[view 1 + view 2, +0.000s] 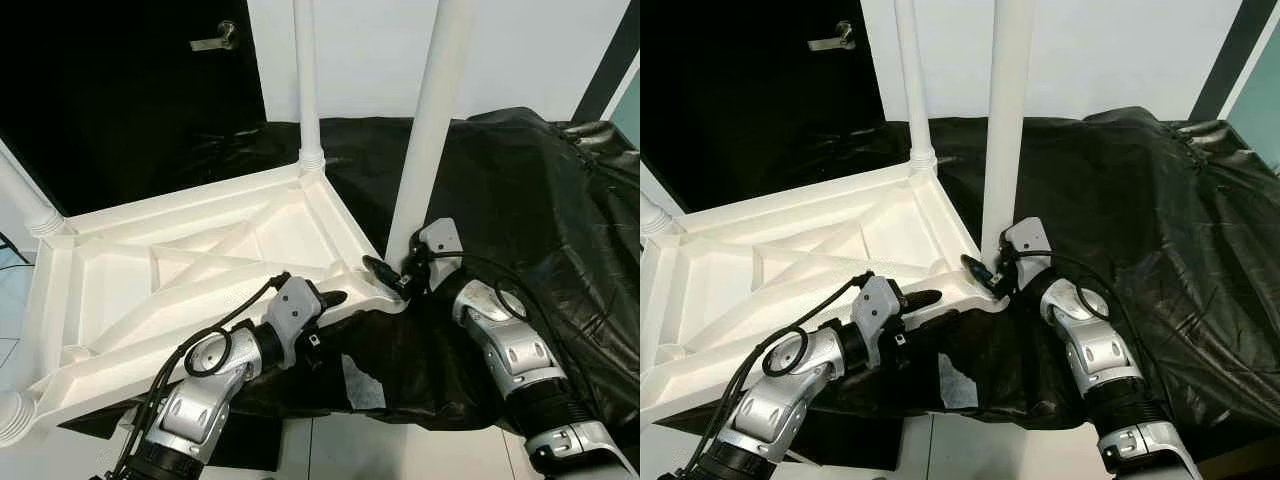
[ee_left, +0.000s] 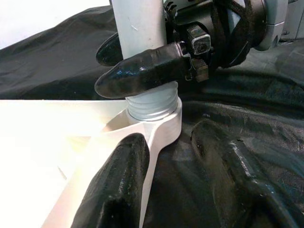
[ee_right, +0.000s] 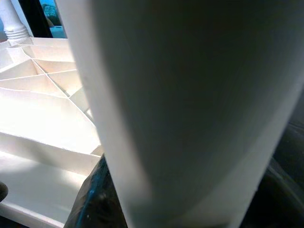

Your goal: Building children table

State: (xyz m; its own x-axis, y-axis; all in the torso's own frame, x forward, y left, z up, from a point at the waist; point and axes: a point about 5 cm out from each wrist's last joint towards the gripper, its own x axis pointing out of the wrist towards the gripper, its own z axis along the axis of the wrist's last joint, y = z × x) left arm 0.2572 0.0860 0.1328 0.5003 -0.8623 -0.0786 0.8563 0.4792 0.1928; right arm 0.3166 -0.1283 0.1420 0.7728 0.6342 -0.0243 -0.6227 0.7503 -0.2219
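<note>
A white children's table top [image 1: 200,260] lies upside down on a black cloth, ribs facing up. A tall white leg [image 1: 430,120] stands at its near right corner. The leg's threaded end [image 2: 152,107] sits in the corner socket [image 2: 167,124]. My right gripper [image 1: 385,272] is shut on this leg just above the socket, one finger [image 2: 142,71] across its front. My left gripper [image 1: 335,305] is open beside that corner, its fingers [image 2: 118,185] straddling the table top's rim. Another leg [image 1: 307,80] stands at the far corner.
The black cloth [image 1: 520,200] covers the surface to the right and behind. More white legs show at the far left corner [image 1: 25,200] and near left corner [image 1: 12,415]. A dark door with a metal handle [image 1: 215,42] is behind. Pale floor [image 1: 400,455] shows below the cloth.
</note>
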